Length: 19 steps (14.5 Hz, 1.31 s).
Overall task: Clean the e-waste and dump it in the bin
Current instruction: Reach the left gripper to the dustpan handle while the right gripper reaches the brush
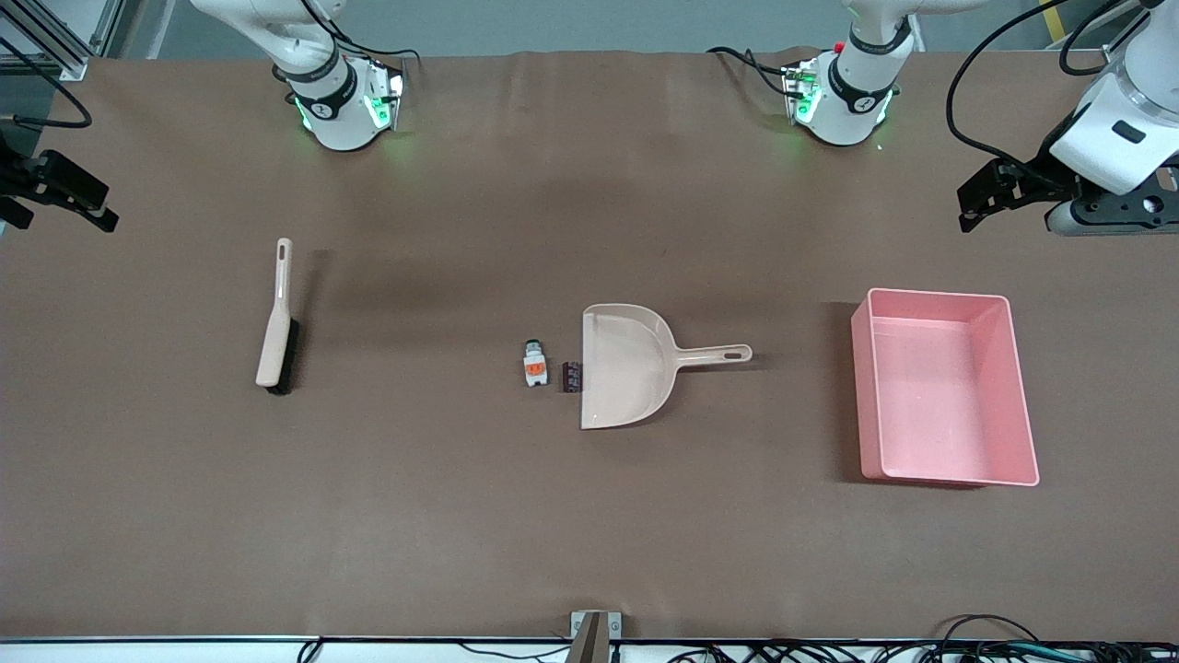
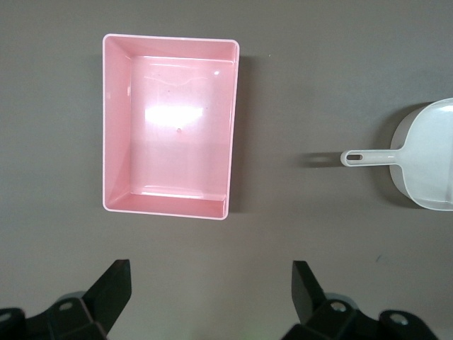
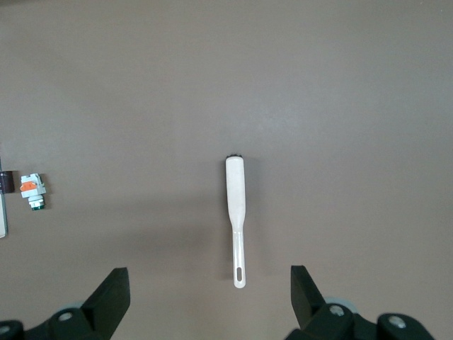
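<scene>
At the edge of the front frame toward my right arm's end, mid-upper height, my right gripper (image 1: pixel 92 207) hangs over bare table with its fingers spread wide and nothing between them. Lower in the frame and a little toward the centre lies the beige brush (image 1: pixel 274 322). Its long axis runs up and down the frame, slotted handle toward my bases and black bristles nearer the front camera. My right arm is clearly the nearer one. In the right wrist view the handle end points back at me, centred between my fingers, so I judge the gap already spans the handle crosswise.

At the frame's centre sits the e-waste. The white component (image 1: pixel 534 364) is tiny, with an orange label and a green end. Just beside it the smaller dark purplish-black block (image 1: pixel 572 376) rests at the straight lip of the beige dustpan (image 1: pixel 626 364). The pan's mouth faces both pieces and its handle points toward my left arm's end. A sweep would have to run from the brush's end toward the pan.

Well apart, toward my left arm's end, the pink bin (image 1: pixel 930 295) stands empty. Above it in the frame, my left gripper (image 1: pixel 990 198) waits over the table, fingers equally wide and holding nothing.
</scene>
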Available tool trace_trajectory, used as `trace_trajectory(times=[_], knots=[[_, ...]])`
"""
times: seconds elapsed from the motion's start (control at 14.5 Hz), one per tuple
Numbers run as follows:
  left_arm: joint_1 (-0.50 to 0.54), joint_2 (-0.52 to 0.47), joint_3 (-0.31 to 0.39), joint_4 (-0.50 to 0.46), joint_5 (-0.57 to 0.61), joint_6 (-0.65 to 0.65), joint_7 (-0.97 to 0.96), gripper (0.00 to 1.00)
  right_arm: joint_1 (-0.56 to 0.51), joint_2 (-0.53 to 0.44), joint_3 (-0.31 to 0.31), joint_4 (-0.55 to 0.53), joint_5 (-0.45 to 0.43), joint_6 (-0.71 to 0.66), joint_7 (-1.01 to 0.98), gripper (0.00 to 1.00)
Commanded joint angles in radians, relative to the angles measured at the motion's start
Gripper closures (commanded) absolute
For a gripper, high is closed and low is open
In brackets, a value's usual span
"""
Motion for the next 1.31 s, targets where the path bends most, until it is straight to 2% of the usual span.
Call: trace_trajectory(times=[0.0,0.28,0.48,0.83,1.1,1.24], knots=[[0.005,0.013,-0.008,0.020,0.022,-0.012,-0.013,0.00,-0.010,-0.005,0.007,-0.001,0.015,-0.002,-0.009,0.00],[0.002,0.019,-0.008,0.034,0.023,-0.012,0.004,0.00,-0.012,-0.005,0.007,-0.001,0.015,-0.003,-0.009,0.00],[-0.021,0.090,-0.025,0.059,0.022,-0.007,0.039,0.00,-0.012,-0.005,0.007,-0.001,0.015,0.000,0.001,0.00],[-0.047,0.255,-0.172,0.060,0.026,0.126,0.191,0.00,-0.030,0.000,0.005,0.001,0.055,-0.014,0.028,0.00],[-0.151,0.400,-0.197,0.065,0.161,0.183,0.280,0.00,-0.032,0.029,0.008,0.002,0.031,-0.023,0.009,0.00],[-0.205,0.472,-0.198,0.080,0.252,0.206,0.326,0.00,-0.020,0.107,0.011,0.005,0.029,-0.034,0.003,0.00]])
